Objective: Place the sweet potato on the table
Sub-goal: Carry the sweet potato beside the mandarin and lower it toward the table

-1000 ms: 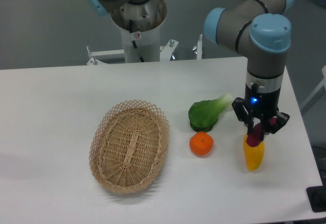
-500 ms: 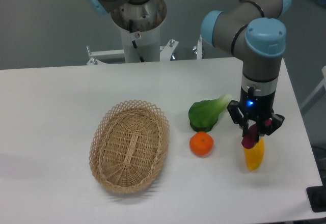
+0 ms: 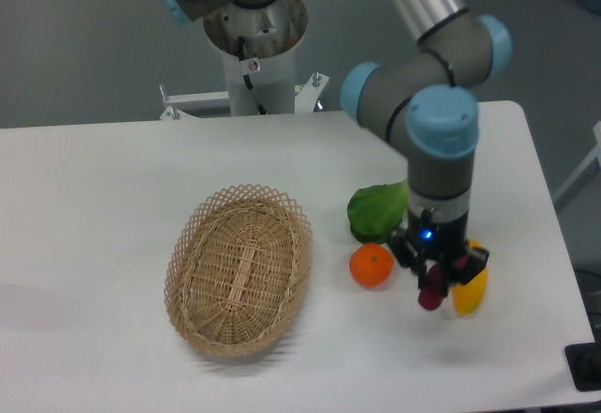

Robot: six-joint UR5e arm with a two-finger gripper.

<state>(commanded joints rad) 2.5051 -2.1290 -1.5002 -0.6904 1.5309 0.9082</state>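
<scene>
My gripper (image 3: 434, 286) points down and is shut on the sweet potato (image 3: 431, 293), a small dark purple-magenta tuber that hangs upright between the fingers. It is held well above the white table (image 3: 94, 197), between the orange (image 3: 372, 266) on its left and the yellow-orange oblong fruit (image 3: 469, 290) on its right. The arm's wrist hides the tuber's upper end and part of the yellow fruit.
An oval wicker basket (image 3: 240, 267) lies left of centre, with nothing in it. A green leafy vegetable (image 3: 377, 209) lies behind the orange, partly hidden by the arm. The robot's base (image 3: 255, 47) stands at the table's back edge.
The gripper has moved left and toward the front edge with the sweet potato, from above the yellow fruit to the gap between it and the orange, and sits lower.
</scene>
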